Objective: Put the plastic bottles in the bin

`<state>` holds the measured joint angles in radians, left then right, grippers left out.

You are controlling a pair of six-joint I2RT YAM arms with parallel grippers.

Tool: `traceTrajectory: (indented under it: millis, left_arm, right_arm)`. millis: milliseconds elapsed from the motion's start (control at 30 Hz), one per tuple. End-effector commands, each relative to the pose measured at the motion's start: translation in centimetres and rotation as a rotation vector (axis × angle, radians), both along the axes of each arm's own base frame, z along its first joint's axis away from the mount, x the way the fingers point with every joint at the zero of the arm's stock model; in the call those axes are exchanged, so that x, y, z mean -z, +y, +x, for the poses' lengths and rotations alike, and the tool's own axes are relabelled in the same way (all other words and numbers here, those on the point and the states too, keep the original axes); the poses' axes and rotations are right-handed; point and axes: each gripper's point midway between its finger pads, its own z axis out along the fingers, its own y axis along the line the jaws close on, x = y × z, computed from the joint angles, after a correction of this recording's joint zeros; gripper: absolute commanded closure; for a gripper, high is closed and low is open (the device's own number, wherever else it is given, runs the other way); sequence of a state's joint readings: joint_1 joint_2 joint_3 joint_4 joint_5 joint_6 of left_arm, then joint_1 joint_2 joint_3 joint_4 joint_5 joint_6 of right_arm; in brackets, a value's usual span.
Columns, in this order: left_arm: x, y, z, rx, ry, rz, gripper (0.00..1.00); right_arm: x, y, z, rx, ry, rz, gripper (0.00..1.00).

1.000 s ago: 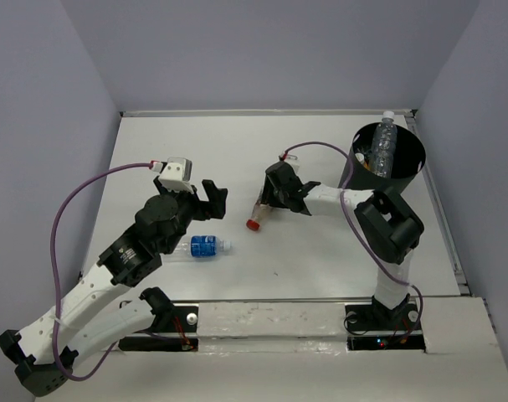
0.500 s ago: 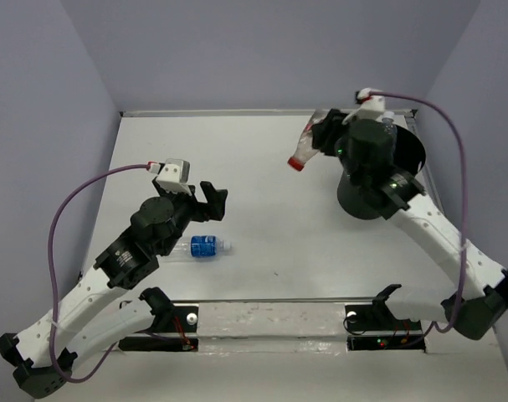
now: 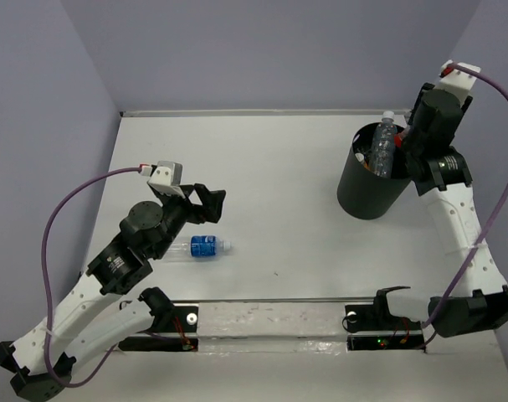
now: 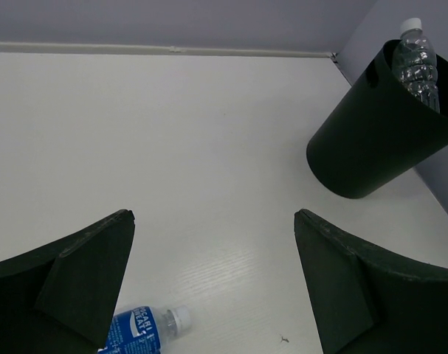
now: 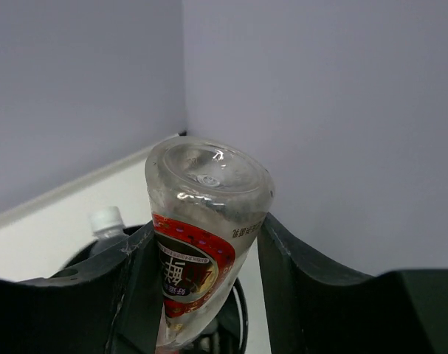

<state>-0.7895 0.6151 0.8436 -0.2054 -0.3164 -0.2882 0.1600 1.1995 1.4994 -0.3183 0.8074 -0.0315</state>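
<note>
1. My right gripper is closed partway around the red-and-white bottle. It pinches the body at the label, with the base up and the neck pointing down toward the bin.
2. I judge that bottle empty and very light. The thin clear plastic would dent under a hard squeeze, and the wall looks glossy and slick, so the label band gives the better purchase.
3. The bin is matte black, plain-sided and slightly tapered, with a wide mouth. A white-capped bottle of ribbed clear plastic stands inside, its neck above the rim.
4. My left gripper is spread fully and holds nothing. It hovers over the white table.
5. Just below it, the blue-label bottle lies on its side on the table. It is round and likely to roll if nudged, so I would grip across the labelled middle.
</note>
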Motion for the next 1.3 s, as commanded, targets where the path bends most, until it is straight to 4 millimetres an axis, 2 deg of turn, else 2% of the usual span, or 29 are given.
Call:
traceTrajectory:
  millis: [0,100,200,233,367,467,500,533,600,800,867,900,967,1000,1033,1067,1100,1133,1233,1267]
  left_arm:
    - [-1.7,0.2,-0.2,0.010,-0.060,-0.040,0.01]
    - [-2.0,0.4,-0.2,0.008,-0.068,-0.051,0.01]
    - [-2.2,0.3,-0.3,0.015,-0.072,-0.058,0.01]
    - [-2.2,0.3,-0.3,0.020,-0.071,-0.059,0.01]
    - [-2.5,0.6,-0.4,0.015,-0.082,-0.071,0.01]
    - [-2.5,0.8,-0.4,0.010,-0.082,-0.075,0.01]
    - [-2.6,0.8,-0.4,0.009,-0.084,-0.075,0.01]
    - [-2.6,0.8,-0.3,0.006,-0.084,-0.075,0.01]
    - [-2.5,0.9,-0.2,0.003,-0.081,-0.071,0.01]
    - [-2.5,1.6,0.1,-0.037,-0.084,-0.073,0.01]
    - [-2.4,1.7,0.3,-0.046,-0.083,-0.072,0.01]
    - [-2.4,2.0,0.4,-0.060,-0.084,-0.074,0.01]
    - [-2.4,2.2,0.6,-0.074,-0.083,-0.076,0.01]
    - [-2.6,2.8,0.8,-0.099,-0.088,-0.086,0.01]
    - [-2.8,3.1,0.9,-0.112,-0.092,-0.091,0.01]
    - [-2.9,3.7,1.1,-0.143,-0.096,-0.102,0.01]
    - [-3.1,4.0,1.1,-0.151,-0.101,-0.106,0.01]
    - [-3.4,4.8,1.3,-0.188,-0.109,-0.120,0.01]
    - [-4.2,6.2,1.5,-0.250,-0.124,-0.156,0.01]
    - [-4.9,6.6,1.4,-0.267,-0.137,-0.173,0.01]
  right_arm:
    - [2.6,-2.0,0.2,0.072,0.171,-0.128,0.92]
    - [4.8,-1.8,1.2,0.044,0.226,-0.183,0.92]
    - [5.8,-1.3,2.0,-0.001,0.245,-0.206,0.92]
    - [6.8,-0.7,2.4,-0.042,0.262,-0.209,0.92]
    - [8.1,-0.8,2.7,-0.037,0.286,-0.211,0.89]
    - [8.7,-0.6,2.4,-0.049,0.283,-0.189,0.72]
    - [8.6,-0.4,2.0,-0.058,0.270,-0.169,0.63]
    - [8.6,-0.2,1.9,-0.071,0.263,-0.161,0.41]
    - [8.7,0.1,1.5,-0.090,0.264,-0.138,0.27]
    - [6.6,2.0,1.0,-0.202,0.208,-0.037,0.14]
    - [5.4,2.9,0.7,-0.246,0.183,-0.001,0.13]
    - [5.8,3.6,0.5,-0.287,0.194,0.033,0.13]
    - [5.4,7.2,0.3,-0.471,0.166,0.104,0.15]
    - [5.7,11.1,0.0,-0.656,0.171,0.156,0.18]
    - [5.9,13.2,-0.4,-0.747,0.171,0.180,0.19]
    - [6.8,15.4,-0.7,-0.827,0.184,0.219,0.23]
    - [6.6,17.9,-1.3,-0.934,0.184,0.230,0.23]
    - [8.0,22.7,-2.8,-1.097,0.234,0.233,0.24]
    - [11.1,29.6,-4.5,-1.297,0.315,0.216,0.24]
    - [11.8,33.2,-6.4,-1.405,0.347,0.196,0.23]
